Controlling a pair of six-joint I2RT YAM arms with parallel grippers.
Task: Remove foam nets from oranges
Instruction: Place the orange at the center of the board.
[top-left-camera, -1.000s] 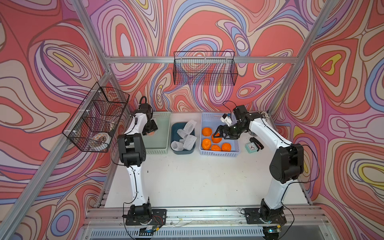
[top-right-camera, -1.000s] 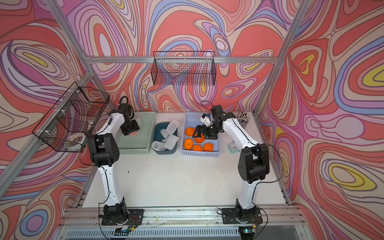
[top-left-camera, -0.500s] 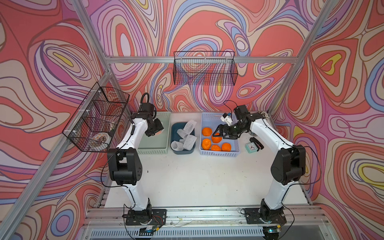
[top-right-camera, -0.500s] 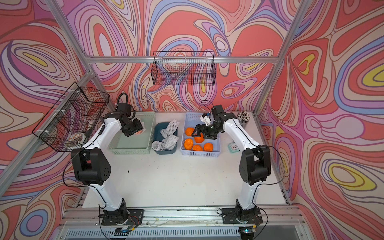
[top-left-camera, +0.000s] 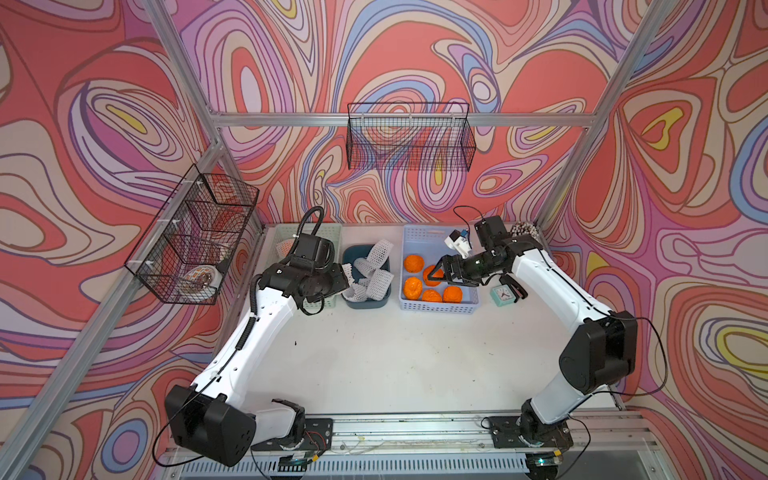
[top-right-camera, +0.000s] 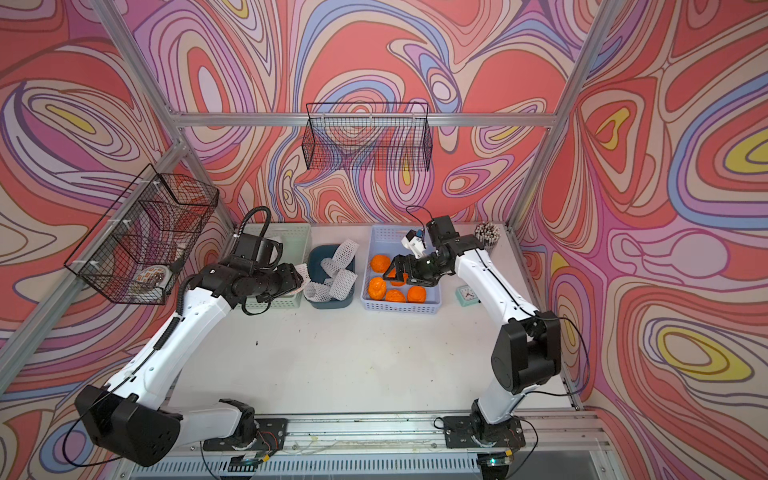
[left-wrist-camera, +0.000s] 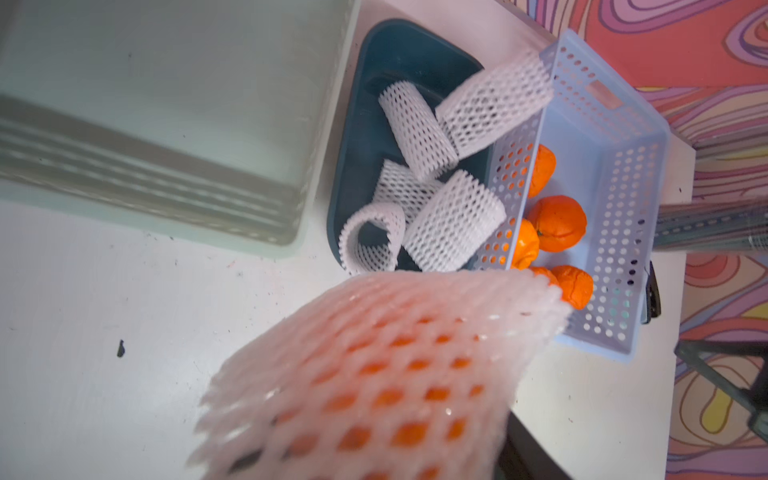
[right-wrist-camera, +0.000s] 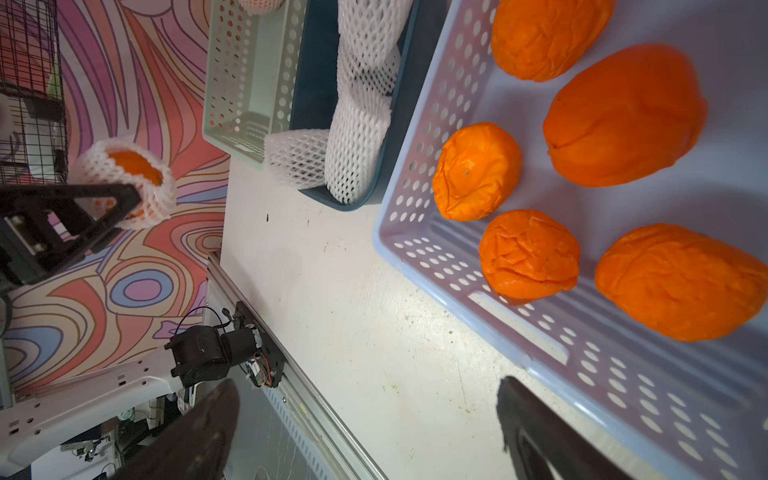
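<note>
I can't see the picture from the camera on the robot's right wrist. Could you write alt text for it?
Five bare oranges lie in a pale blue basket on a white table. Beside it, a dark bin holds empty white foam nets, and farther off the left claw holds a net-wrapped orange.

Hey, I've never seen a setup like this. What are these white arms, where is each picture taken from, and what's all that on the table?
These are two robot arms mounted at a table, each ending in jaws. Two pictures look down from overhead; the other two come from cameras on the arms' wrists. On the table stand a green basket, a dark blue tub of empty foam nets, and a lilac basket with five bare oranges. The left jaws grip a netted orange; the right jaws hang open and empty above the lilac basket.
</note>
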